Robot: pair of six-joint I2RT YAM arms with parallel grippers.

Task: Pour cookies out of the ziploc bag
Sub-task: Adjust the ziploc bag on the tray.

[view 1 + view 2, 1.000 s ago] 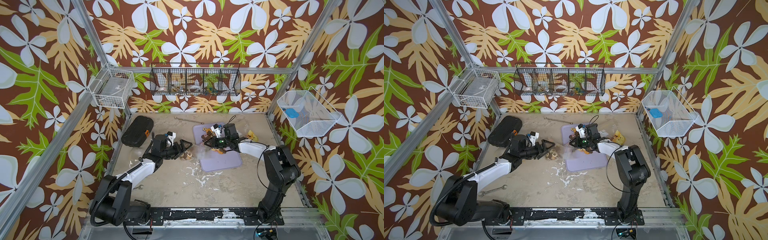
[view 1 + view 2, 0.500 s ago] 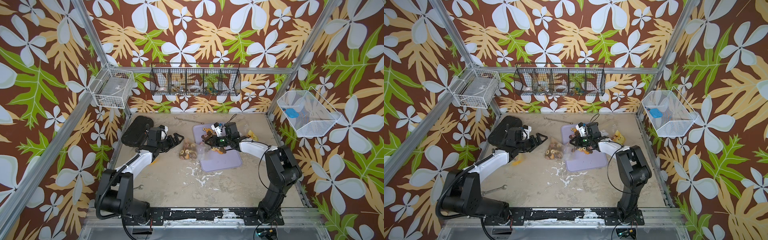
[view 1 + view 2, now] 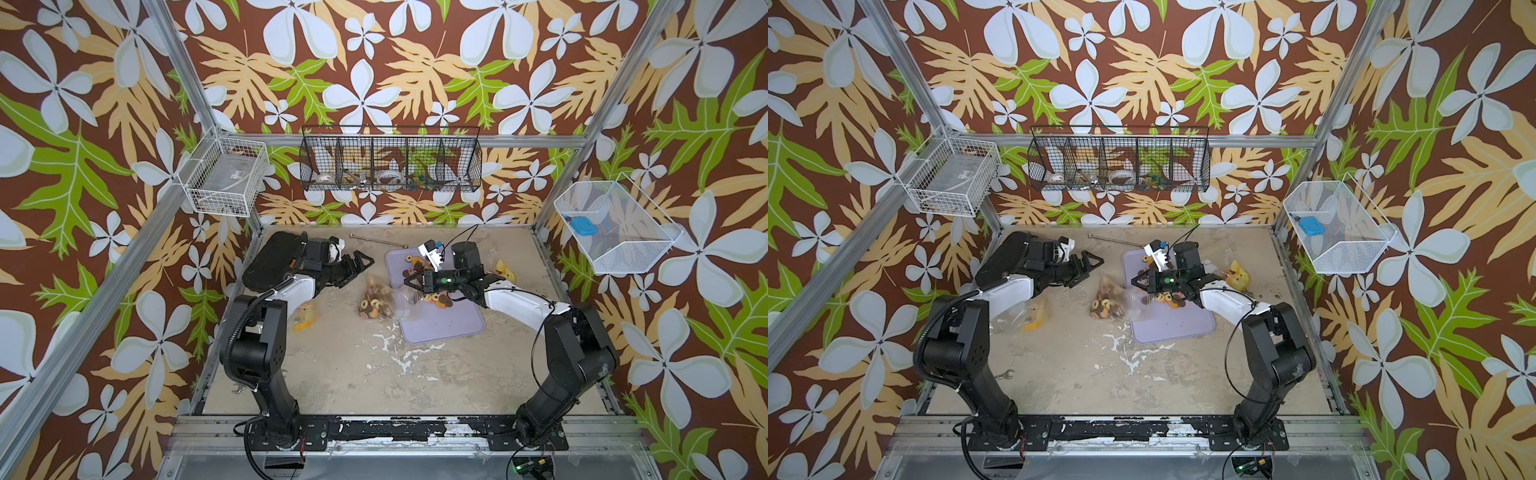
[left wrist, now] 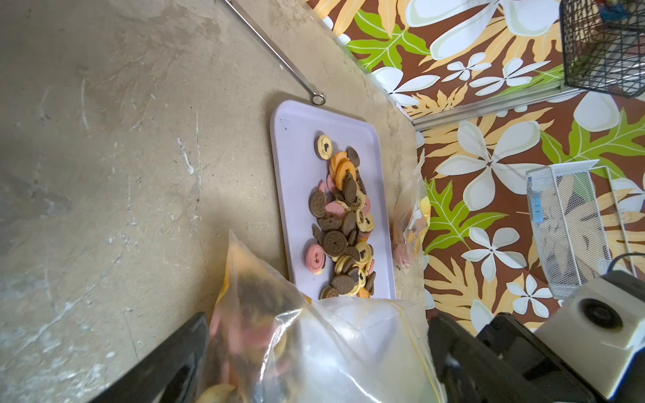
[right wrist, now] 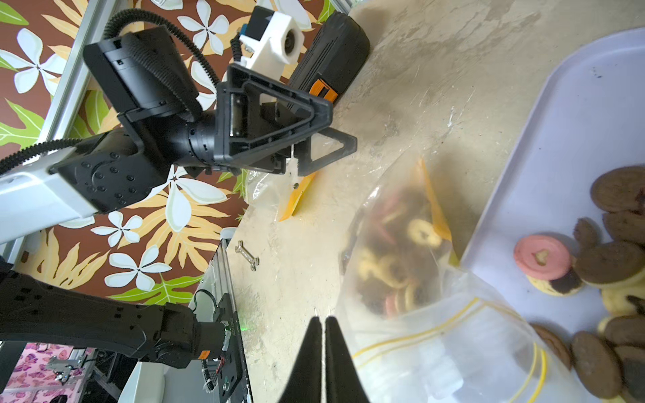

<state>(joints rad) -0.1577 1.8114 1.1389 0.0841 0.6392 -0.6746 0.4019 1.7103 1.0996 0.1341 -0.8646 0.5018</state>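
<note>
The clear ziploc bag lies on the table left of the lilac tray, its open mouth raised over the tray's edge. Some cookies are still inside it. A pile of cookies lies on the tray, seen too in a top view. My right gripper is shut, and the bag's zip edge runs in to its fingers. It hangs over the tray's left edge. My left gripper is open, a little behind and left of the bag, not touching it.
A black case lies at the back left. A second bag with yellow pieces sits under my left arm, and a third bag lies right of the tray. A metal rod lies at the back, a wrench at the front left. Wire baskets hang on the walls.
My open left gripper has drawn back and to the left, away from the bag. The bag's filled end now lies uncovered on the table. The right gripper has risen a little.
</note>
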